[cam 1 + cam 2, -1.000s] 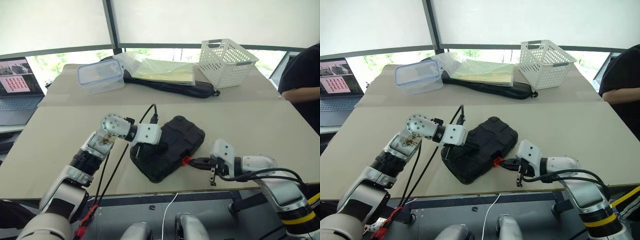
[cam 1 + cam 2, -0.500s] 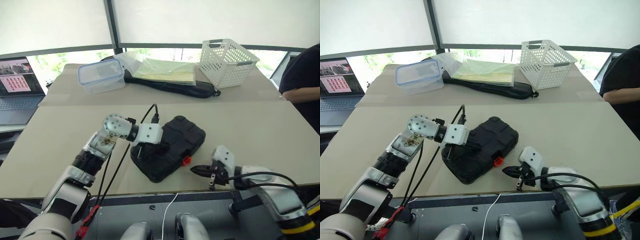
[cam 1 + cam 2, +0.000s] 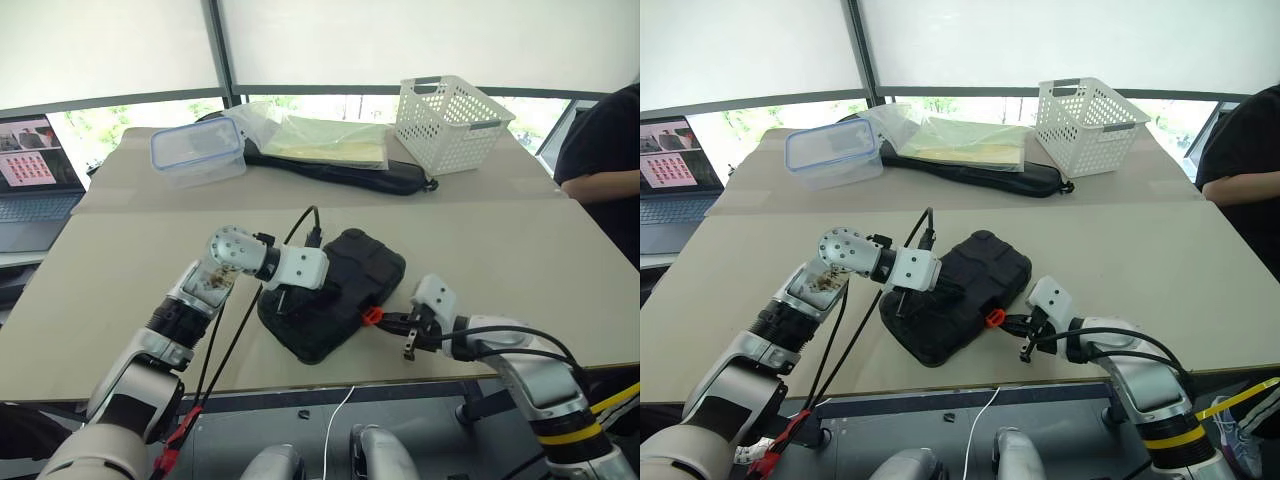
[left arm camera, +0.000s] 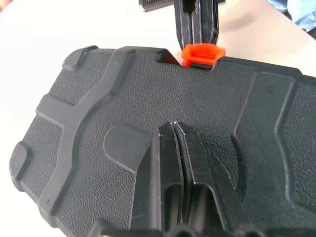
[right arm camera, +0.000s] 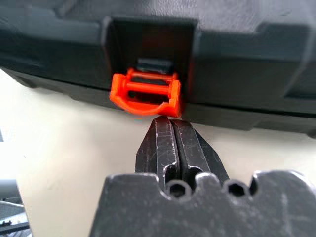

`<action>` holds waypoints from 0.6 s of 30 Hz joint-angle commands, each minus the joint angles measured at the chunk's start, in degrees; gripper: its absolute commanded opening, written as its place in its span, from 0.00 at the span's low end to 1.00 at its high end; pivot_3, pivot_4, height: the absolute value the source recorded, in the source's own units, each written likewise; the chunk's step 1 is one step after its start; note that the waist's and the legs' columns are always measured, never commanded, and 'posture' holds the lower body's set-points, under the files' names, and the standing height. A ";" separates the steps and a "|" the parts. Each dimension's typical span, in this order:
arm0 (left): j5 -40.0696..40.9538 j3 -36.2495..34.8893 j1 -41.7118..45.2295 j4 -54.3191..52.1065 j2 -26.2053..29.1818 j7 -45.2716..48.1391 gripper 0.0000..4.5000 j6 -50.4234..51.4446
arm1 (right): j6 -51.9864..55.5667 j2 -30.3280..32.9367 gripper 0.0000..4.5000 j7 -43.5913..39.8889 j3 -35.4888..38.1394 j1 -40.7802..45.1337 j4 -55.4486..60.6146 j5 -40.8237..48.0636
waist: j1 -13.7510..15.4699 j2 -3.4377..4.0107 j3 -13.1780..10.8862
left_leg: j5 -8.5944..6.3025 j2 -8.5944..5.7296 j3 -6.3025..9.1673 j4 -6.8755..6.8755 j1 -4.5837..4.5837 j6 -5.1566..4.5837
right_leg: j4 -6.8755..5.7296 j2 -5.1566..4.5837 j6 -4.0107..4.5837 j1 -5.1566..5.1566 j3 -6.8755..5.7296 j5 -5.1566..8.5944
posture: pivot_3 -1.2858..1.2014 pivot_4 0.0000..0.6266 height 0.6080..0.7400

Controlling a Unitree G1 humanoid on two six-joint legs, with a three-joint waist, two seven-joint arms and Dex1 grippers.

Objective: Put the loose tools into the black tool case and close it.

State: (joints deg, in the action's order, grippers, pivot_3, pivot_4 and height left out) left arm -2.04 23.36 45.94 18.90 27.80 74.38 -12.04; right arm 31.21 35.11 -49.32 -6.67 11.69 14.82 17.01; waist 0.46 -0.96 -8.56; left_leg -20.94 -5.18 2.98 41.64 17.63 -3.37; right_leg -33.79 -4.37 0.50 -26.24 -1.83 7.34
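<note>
Right wrist view showed my right gripper with its two black fingers pressed together, holding nothing, their tips just under the lower lip of the orange latch; I could not tell whether they touched it. The latch hung out from its notch in the front edge of the black tool case, tilted rather than lying flush.

In the left wrist view my left gripper also had its fingers together and empty, their tips resting on the textured lid of the case, near the middle of it. Past the far edge of the lid, at twelve o'clock from those tips, stood the latch and my right fingers beside it.

From the head camera the case lay closed on the near table, near the front edge and turned at an angle. My left gripper sat on its lid from nine o'clock; my right came at the latch from about four o'clock. On the far table lay a clear blue-rimmed box at eleven o'clock, a long black bag at twelve and a white basket at one.
</note>
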 commanded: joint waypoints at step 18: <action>-3.97 4.10 -3.07 3.28 -0.67 1.22 0.02 0.08 | 1.54 -5.49 0.00 1.88 2.01 8.27 5.92 3.17 | -1.18 0.03 0.02 | 0.01 0.01 -0.06 -0.22 -0.13 0.01 | 0.01 0.03 -0.01 0.00 0.13 0.00 | 0.52 0.24 1.00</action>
State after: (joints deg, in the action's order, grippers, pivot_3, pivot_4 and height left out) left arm -2.73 22.59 45.88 20.00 27.96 73.90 -12.64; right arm 35.43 31.00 -47.34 -5.39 17.30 16.71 17.66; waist -0.72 -0.93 -8.54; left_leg -20.93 -5.16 2.90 41.35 17.43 -3.35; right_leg -33.75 -4.33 0.49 -26.22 -1.67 7.35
